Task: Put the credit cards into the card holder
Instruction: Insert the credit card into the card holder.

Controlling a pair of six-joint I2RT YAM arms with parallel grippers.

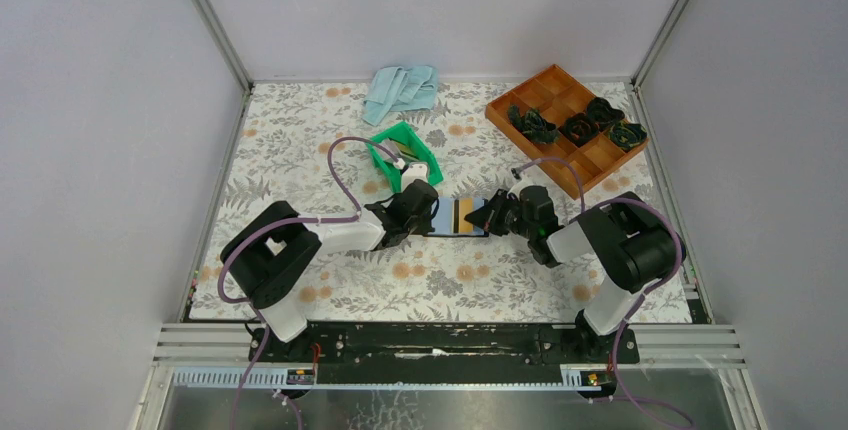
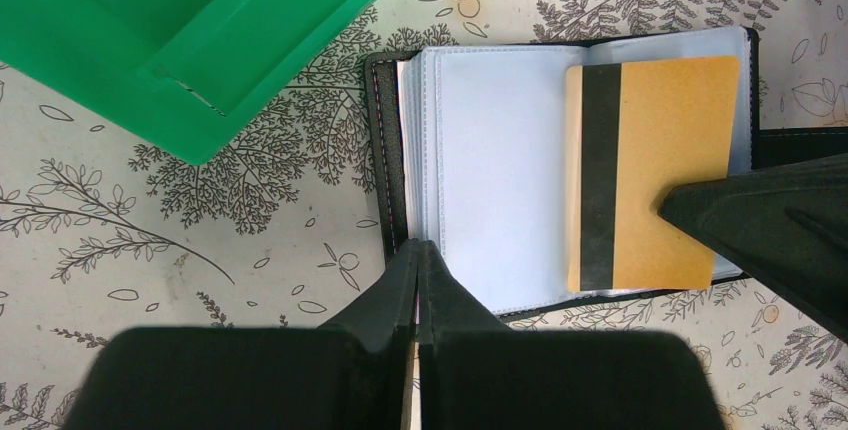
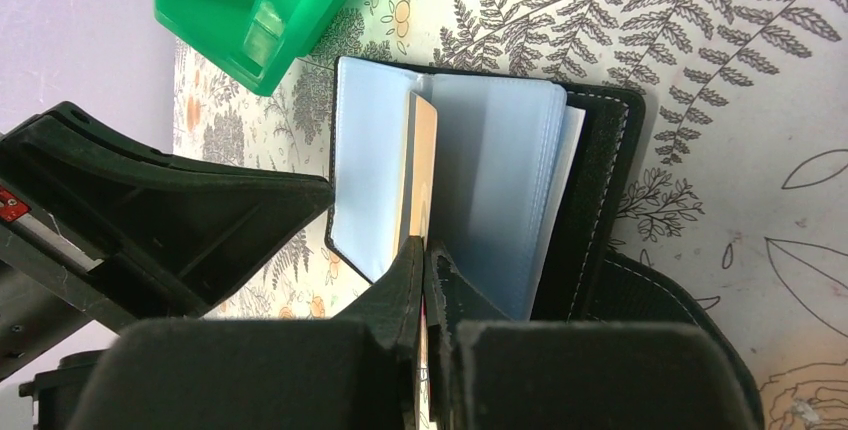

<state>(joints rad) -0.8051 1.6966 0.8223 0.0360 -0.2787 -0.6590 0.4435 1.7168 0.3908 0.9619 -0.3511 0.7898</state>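
Card holder (image 1: 462, 218) open mid-frame on floral surface (image 1: 300, 150), grey walls (image 1: 100, 100) around; left gripper (image 2: 416, 248) pinches its edge, right gripper (image 3: 423, 246) clamps gold card (image 2: 655, 170).

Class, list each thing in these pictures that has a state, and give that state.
card holder: open, pages fanned.
credit card: gripped, partly over a clear sleeve.
left tool: shut on card holder's sleeve edge.
right tool: shut on credit card.
cloth: crumpled.
brown tray: some compartments filled.

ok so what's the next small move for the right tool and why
Probably ease the card leftward into a clear sleeve of the wallet: the right tool pinches its edge over the open page, and the left tool pins the wallet.
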